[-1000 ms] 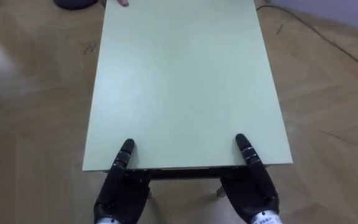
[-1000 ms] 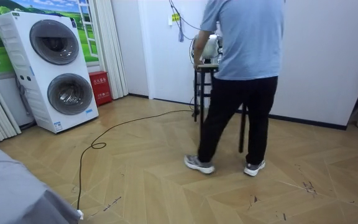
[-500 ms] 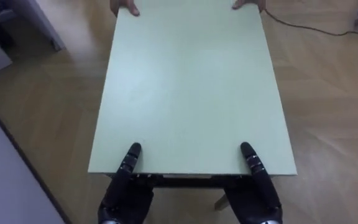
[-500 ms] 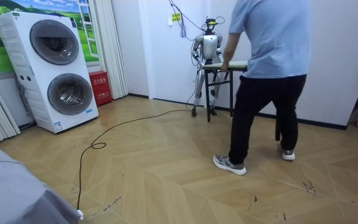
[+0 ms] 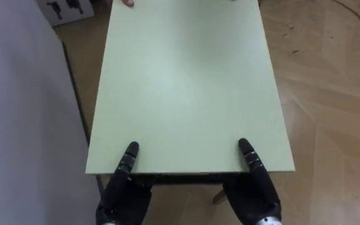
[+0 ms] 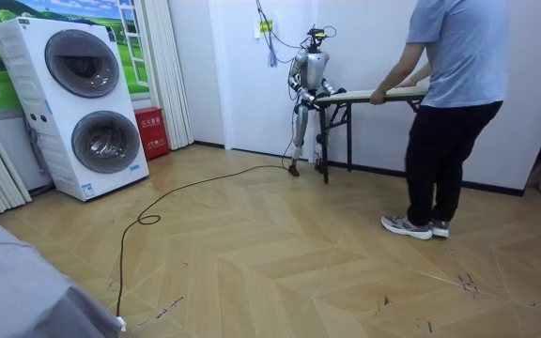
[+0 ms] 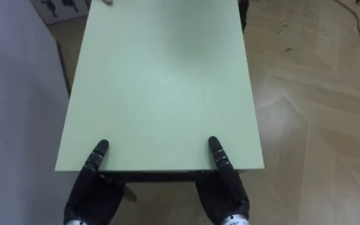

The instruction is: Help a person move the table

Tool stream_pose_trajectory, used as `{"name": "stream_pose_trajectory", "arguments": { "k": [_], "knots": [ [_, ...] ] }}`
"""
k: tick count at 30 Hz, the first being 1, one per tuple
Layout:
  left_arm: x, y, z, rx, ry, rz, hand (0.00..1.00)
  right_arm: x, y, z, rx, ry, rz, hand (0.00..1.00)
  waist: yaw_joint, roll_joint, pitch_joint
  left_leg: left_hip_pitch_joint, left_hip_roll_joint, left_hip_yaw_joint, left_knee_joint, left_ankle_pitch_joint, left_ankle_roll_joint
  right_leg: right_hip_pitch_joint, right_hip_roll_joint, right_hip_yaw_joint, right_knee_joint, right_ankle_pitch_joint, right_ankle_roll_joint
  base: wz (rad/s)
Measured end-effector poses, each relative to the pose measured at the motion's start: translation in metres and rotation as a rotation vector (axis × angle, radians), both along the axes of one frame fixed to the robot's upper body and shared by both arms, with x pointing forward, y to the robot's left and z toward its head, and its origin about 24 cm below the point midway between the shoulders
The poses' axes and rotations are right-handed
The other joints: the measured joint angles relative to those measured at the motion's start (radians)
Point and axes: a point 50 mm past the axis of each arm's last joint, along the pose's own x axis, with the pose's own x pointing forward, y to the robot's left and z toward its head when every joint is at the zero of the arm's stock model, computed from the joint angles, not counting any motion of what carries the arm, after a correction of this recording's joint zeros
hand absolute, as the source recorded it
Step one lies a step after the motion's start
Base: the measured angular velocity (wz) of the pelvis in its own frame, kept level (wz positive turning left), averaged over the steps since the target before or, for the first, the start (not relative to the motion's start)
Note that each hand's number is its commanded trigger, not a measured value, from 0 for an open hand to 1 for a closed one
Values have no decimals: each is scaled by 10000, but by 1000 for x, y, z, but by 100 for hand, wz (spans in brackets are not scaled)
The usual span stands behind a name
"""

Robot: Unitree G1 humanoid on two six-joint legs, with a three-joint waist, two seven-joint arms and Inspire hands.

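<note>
The pale green table [image 5: 186, 87] stretches away from me, and I hold its near edge with both hands. My left hand [image 5: 125, 190] has its thumb on the top near the left corner and its fingers tucked under the edge. My right hand [image 5: 255, 190] grips the same way near the right corner. At the far end a person's fingers [image 5: 127, 2] hold the top. In the room view the person [image 6: 454, 103] stands at the right, holding the table [image 6: 374, 94] level, with the robot at the other end by the white wall.
A grey wall [image 5: 24, 125] runs close along the table's left side. Wooden floor [image 5: 330, 125] lies open to the right. In the room view stacked washing machines [image 6: 83, 103], a red box [image 6: 151, 131] and a dark cable [image 6: 186, 192] are at the left.
The person has stepped to the room view's right and the table swung round with them. The eye view has shifted, and the grey wall now lines the left side. My grip is unchanged.
</note>
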Motion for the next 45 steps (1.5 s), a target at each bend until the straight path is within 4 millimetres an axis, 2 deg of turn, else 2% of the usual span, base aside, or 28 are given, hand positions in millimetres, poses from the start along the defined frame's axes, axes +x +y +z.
{"name": "stream_pose_trajectory", "arguments": {
  "k": [1, 2, 3, 4, 5, 6, 10, 11, 13, 14, 15, 16, 17, 18, 20, 21, 23, 24, 25, 27, 28, 30, 34, 37, 45],
  "knots": [
    [0, 2, 1, 70, -48, 73, 100, -1, 3, 0, 91, 19, 38, 100, -1, -2, -5, -107, -2, -52, 14, 70, -19, 61, 31, -186, -12, 17, -28, 61],
    [0, 2, 1, 82, -46, 64, 100, -2, 5, -1, 177, 96, 54, 100, -124, -2, -6, -181, 3, 75, -14, 200, 17, 159, 32, -522, -33, 22, -36, 76],
    [0, 2, 1, 98, -50, 67, 100, -2, 6, -2, 209, 116, 47, 100, -237, 1, -8, -246, 32, 270, -17, 280, 62, 194, 32, -700, -34, 21, -37, 106],
    [2, 1, 1, 109, -81, 27, 100, -3, 6, -2, 284, 131, -57, 100, -432, 7, -10, -377, 117, 772, -74, 453, 192, 207, 61, -962, -57, 19, -40, 108],
    [4, 0, 2, 111, -106, -31, 100, -3, 6, -2, 325, 135, -133, 100, -557, -13, -29, -472, 127, 907, -222, 652, 245, 180, 101, -980, -98, 28, -70, 94],
    [5, -1, 2, 82, -107, -46, 100, -2, 5, -1, 319, 118, -154, 100, -532, -23, -35, -494, 118, 878, -338, 760, 235, 127, 120, -982, -110, 45, -98, 61],
    [5, -4, 0, -81, 208, -61, 100, 2, -3, 0, -42, 85, -144, 100, -476, 15, -63, -414, -104, 351, -1324, 1607, 139, 124, 174, -1275, -511, 116, -229, 41],
    [5, -5, 0, -89, 246, -70, 100, 2, -3, -1, -84, 156, -153, 100, -481, 23, -75, -387, -108, 353, -1535, 1814, 132, 129, 187, -1485, -511, 122, -245, 50],
    [4, -5, -1, -86, 290, -70, 100, 1, -3, -1, -153, 275, -163, 100, -472, 18, -83, -379, -106, 519, -1593, 1903, 136, 163, 153, -1736, -539, 63, -251, 39],
    [2, -5, -1, -120, 350, -58, 100, 1, -4, -2, -211, 304, -151, 100, -492, 21, -84, -419, -81, 960, -1421, 1805, 250, 206, -16, -1959, -485, 38, -230, 33],
    [2, -6, -2, -158, 399, -50, 100, 1, -4, -2, -223, 320, -153, 100, -503, 28, -80, -474, -28, 1408, -1076, 1522, 421, 259, -81, -2112, -445, 2, -218, 26],
    [-1, -6, -5, -170, 555, -23, 100, -1, -3, -4, -238, 474, -145, 100, -490, 29, -75, -580, 270, 2310, 177, 497, 666, 404, -134, -2235, -323, -122, -151, 19],
    [-3, -5, -7, -237, 665, 25, 100, -2, -4, -5, -291, 559, -97, 100, -463, 106, -47, -639, 397, 2558, 835, -105, 873, 452, -82, -2178, 110, -391, -38, 19],
    [-3, -5, -7, -250, 745, 33, 100, -2, -4, -5, -320, 614, -81, 100, -465, 104, -44, -661, 335, 2480, 925, -203, 888, 446, -67, -2105, 280, -509, 25, 25],
    [-1, -7, -8, -386, 989, 14, 100, -1, -5, -4, -479, 633, -75, 100, -483, 139, -39, -634, 103, 2289, 799, -227, 1011, 233, -223, -1586, 680, -558, 56, 20],
    [-2, -7, -8, -387, 1046, -19, 100, -1, -6, -5, -515, 662, -74, 100, -487, 161, -51, -623, 59, 2262, 751, -209, 1048, 146, -268, -1485, 843, -558, 55, 11],
    [-3, -9, -10, -430, 1190, -101, 100, -3, -9, -6, -639, 726, -81, 100, -412, 255, -22, -508, 12, 2211, 612, -163, 1139, -326, -443, -1093, 1799, -546, 32, 7],
    [-3, -9, -11, -426, 1226, -108, 100, -3, -9, -6, -658, 743, -77, 100, -406, 279, -13, -463, 15, 2177, 545, -143, 1157, -460, -398, -762, 1922, -615, 32, 4],
    [-4, -10, -11, -451, 1273, -119, 100, -3, -11, -6, -710, 751, -61, 100, -405, 322, 2, -397, 8, 2131, 378, -119, 1165, -859, -326, -162, 1947, -671, -25, 12],
    [-5, -12, -12, -501, 1351, -143, 100, -4, -12, -7, -749, 791, -74, 100, -458, 342, 14, -328, -88, 1994, 285, -103, 1155, -1533, -292, 189, 1622, -522, -98, 39],
    [-7, -13, -14, -521, 1507, -244, 100, -9, -13, -9, -742, 955, -155, 100, -666, 397, -20, -230, -176, 1724, 260, -35, 1123, -1569, -204, 299, 1611, -240, -193, 58],
    [-9, -12, -16, -465, 1642, -277, 100, -11, -13, -10, -758, 1015, -163, 100, -731, 317, -45, -73, -234, 1668, 67, 51, 1044, -1393, -118, 237, 1397, -216, -248, 35],
    [-13, -13, -19, -461, 1872, -360, 100, -16, -14, -13, -774, 1224, -208, 100, -755, 183, -4, 374, -290, 1549, -368, 116, 1013, -722, 22, 311, 857, -146, -251, 12],
    [-14, -12, -20, -375, 1916, -386, 100, -19, -15, -17, -799, 1295, -231, 100, -739, 103, 34, 626, -250, 1560, -584, 113, 1008, -396, 113, 348, 450, 30, -264, 0],
    [-18, -10, -24, -203, 1991, -385, 100, -21, -12, -24, -814, 1416, -250, 100, -742, 11, 12, 826, -154, 1528, -711, 97, 973, -24, 283, 417, -48, 313, -264, -2]
  ]
}}
